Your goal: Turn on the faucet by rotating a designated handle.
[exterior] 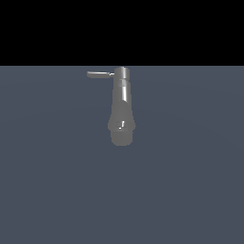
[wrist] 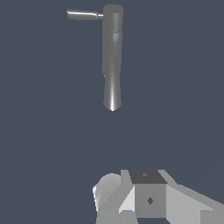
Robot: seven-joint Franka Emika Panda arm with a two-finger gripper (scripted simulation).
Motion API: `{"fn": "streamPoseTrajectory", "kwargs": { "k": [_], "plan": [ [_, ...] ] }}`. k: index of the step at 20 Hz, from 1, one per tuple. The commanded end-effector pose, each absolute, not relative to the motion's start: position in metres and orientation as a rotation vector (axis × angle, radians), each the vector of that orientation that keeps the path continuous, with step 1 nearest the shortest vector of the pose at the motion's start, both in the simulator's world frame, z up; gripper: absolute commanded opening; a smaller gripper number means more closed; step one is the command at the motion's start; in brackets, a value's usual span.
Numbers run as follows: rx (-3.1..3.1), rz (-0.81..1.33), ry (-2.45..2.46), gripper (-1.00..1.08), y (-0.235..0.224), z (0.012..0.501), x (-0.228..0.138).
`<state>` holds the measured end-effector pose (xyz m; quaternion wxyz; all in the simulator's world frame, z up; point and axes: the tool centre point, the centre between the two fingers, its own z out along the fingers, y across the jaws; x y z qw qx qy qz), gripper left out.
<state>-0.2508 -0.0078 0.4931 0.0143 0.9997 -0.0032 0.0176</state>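
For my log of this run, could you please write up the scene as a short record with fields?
faucet: glossy grey, tapered body widening to a rounded end, cylindrical cap at the far end
handle: thin flat lever sticking out of the cap toward the exterior view's left
claw: seen only in the wrist view, well clear of the faucet, touching nothing; open or shut cannot be told
surface: plain dark blue-grey
task state: handle not yet touched

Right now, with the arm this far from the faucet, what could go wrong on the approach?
The handle is a thin lever beside the thick faucet body, so the gripper could strike the body instead. It may also slip off so slim a bar. The exterior view does not show the arm, and the wrist view hides the fingers' state.
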Motion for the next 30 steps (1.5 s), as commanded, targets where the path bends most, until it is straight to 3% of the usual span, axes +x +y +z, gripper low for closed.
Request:
{"fn": "streamPoseTrajectory", "kwargs": {
  "k": [1, 18, 30],
  "plan": [
    [3.112, 0.055, -0.01, -1.0, -0.008, 0.493, -0.251],
    [3.136, 0.122, -0.062, -1.0, -0.008, 0.505, -0.237],
    [3.093, 0.101, -0.304, -1.0, -0.003, 0.502, -0.198]
  ]
}}
